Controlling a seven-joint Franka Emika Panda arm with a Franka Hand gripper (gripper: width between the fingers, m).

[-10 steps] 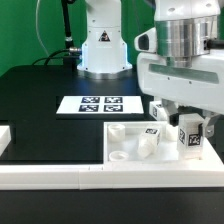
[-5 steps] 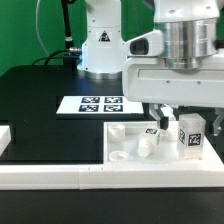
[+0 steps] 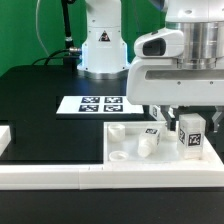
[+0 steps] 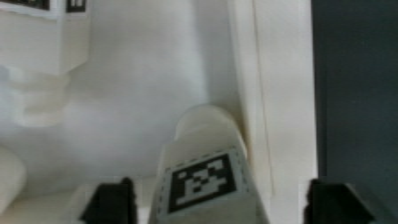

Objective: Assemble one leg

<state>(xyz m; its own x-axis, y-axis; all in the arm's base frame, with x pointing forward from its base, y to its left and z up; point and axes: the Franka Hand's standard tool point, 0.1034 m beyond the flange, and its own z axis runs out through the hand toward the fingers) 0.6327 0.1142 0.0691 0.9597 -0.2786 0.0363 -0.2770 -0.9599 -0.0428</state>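
At the bottom of the exterior frame you see the white tray wall (image 3: 60,178) that bounds the black surface (image 3: 40,100). Just behind it, lower centre, lies the square tabletop (image 3: 125,152) with its round sockets, and a short white post (image 3: 147,146) lies on it.

At the upper right the end effector (image 3: 181,122) hangs low over the tabletop's right part, its body filling the right of the frame. Below it stands the leg (image 3: 192,135), tag facing you. In the wrist picture the leg (image 4: 210,160) sits between the two dark fingertips (image 4: 114,200), with white gaps showing on both sides, so you can read the jaws as spread wide and holding nothing.

Judged from this, the step in hand is the approach to grasp the leg. Your next move calls for a short descent centred on the leg, then closing squarely on its sides before lifting, since an off-centre pinch could tip it.

Farther back, centre of the frame, the marker board (image 3: 100,104) lies flat, and behind it stands the robot base (image 3: 100,45).

The tabletop's right edge shows below the end effector; another tagged piece (image 3: 152,130) beside it is partly covered and hard to identify.
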